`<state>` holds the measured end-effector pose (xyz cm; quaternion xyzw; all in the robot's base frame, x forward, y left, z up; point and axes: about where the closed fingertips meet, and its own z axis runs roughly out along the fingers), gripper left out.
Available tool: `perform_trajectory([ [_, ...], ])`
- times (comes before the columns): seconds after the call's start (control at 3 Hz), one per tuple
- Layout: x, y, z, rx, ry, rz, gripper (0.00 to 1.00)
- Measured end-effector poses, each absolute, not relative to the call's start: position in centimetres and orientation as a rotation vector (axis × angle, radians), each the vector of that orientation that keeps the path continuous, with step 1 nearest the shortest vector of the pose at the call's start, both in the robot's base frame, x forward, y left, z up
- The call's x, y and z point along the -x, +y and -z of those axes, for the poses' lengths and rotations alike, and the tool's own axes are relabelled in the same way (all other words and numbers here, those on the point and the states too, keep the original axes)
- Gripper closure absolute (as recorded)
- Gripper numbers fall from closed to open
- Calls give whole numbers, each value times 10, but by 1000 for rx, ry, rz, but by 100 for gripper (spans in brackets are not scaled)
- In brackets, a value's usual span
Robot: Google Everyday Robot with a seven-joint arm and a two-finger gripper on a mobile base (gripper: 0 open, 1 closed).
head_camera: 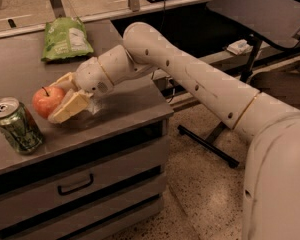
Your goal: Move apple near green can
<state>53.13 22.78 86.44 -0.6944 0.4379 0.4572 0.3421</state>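
We are looking at the apple (44,100) sitting low over the left part of the grey counter (125,101), stem pointing up, near the green can (16,126) but not touching it. The can is standing upright close to the counter's front edge, to the left of the apple and a little in front of it, its silver top facing us. We are opening our gripper at the apple: one pale finger (65,80) is lying behind the fruit and the other in front of it. Our white arm (190,76) is reaching in from the right across the counter's corner. A flat light-green chip bag (65,38) is lying farther back on the counter, well apart from the apple. Below the counter's front, we are seeing a drawer (75,184) with a dark handle.
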Motion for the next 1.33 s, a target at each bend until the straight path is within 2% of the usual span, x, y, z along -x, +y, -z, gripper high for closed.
perform_trajectory([
  [0.33,-529,231,-864,1811,1133,-1195,0],
  [1.0,-523,209,-872,1775,1186,-1157,0],
  [1.33,-503,180,-883,1643,1261,-1091,0],
])
